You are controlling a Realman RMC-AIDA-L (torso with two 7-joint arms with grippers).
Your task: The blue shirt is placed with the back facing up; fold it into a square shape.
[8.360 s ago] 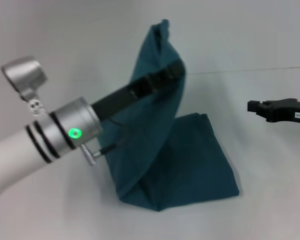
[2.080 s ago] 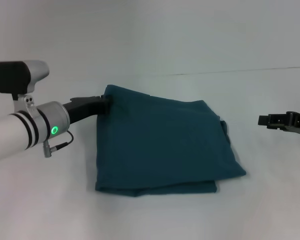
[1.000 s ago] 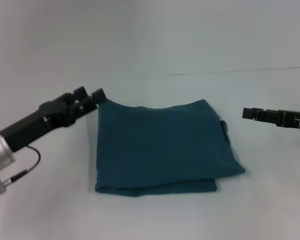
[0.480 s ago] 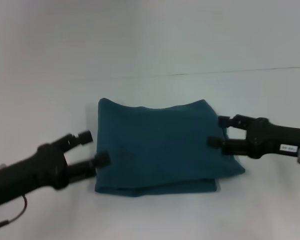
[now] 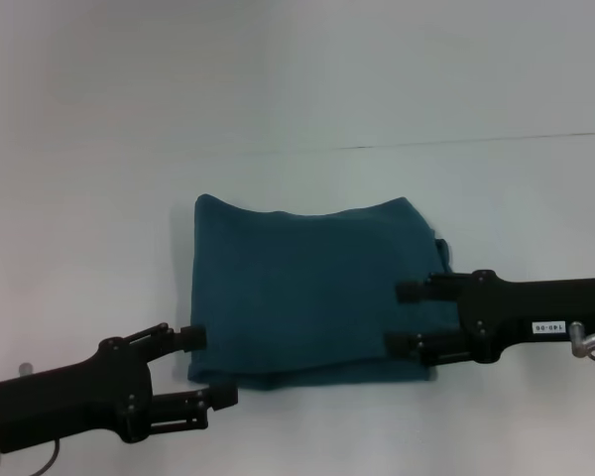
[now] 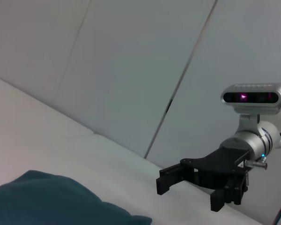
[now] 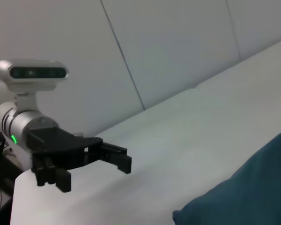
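Teal-blue, the blue shirt [image 5: 312,293], lying folded into a rough square at centre frame on the white tabletop [image 5: 99,248]. Left pincer [image 5: 203,367] hovering spread at lower left corner; right pincer [image 5: 407,317] spread, overlapping the lower right edge, gripping nothing.

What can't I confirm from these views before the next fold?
- Blue shirt: head view shows only the top layer; folds underneath are hidden by it.
- Right gripper, open over the shirt's right edge: whether its fingers touch the fabric is unclear from above.
- Left gripper, open at the near left corner: contact likewise unclear.
- Wrist views: the picture edge cuts off most of the shirt.
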